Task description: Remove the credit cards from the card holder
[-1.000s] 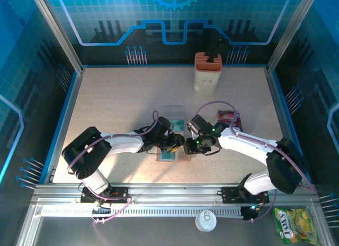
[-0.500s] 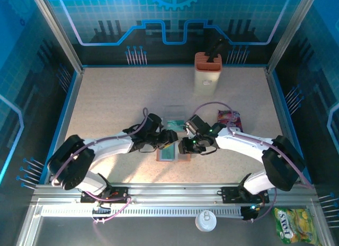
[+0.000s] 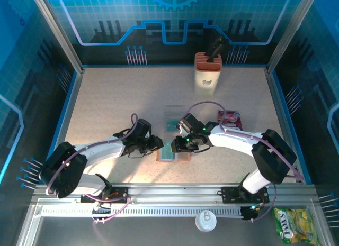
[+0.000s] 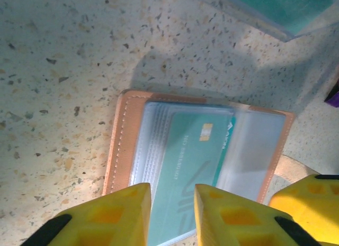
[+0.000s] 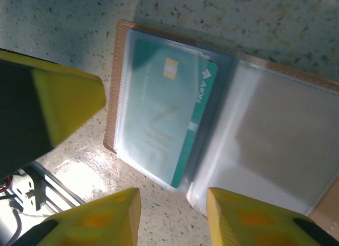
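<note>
Status, left to right.

Left gripper: the yellow fingers stand a narrow gap apart, low over the end of the card. The gap is narrower than the card, so the tips sit above or on it, not around it. I cannot tell if they touch. Nothing visibly pinched.

Holder: it lies open and flat on the counter, between the two grippers. The left page carries the teal card in a clear sleeve. The card is skewed and its long edge pokes past the sleeve mouth toward the fold, inside the holder's outline. The right page is a clear pocket that looks empty. Something teal lies in a clear plastic box on the counter just beyond the holder.

Right gripper: the fingers are moderately apart with nothing between them, at the holder's edge near the fold. I cannot tell whether they touch the holder.

Handling, judged:
- The card looks thin, stiff, light and glossy. It should slide rather than bend, though the sleeve will drag on it.
- The best hold is the exposed long edge, the only part clear of plastic.
- Lying flat, the card gives no edge to pinch, so either press and drag it out or lift the exposed edge first.
- The holder looks light and limp at the fold. It will likely travel with the card unless pinned on the empty right page or the brown border.
</note>
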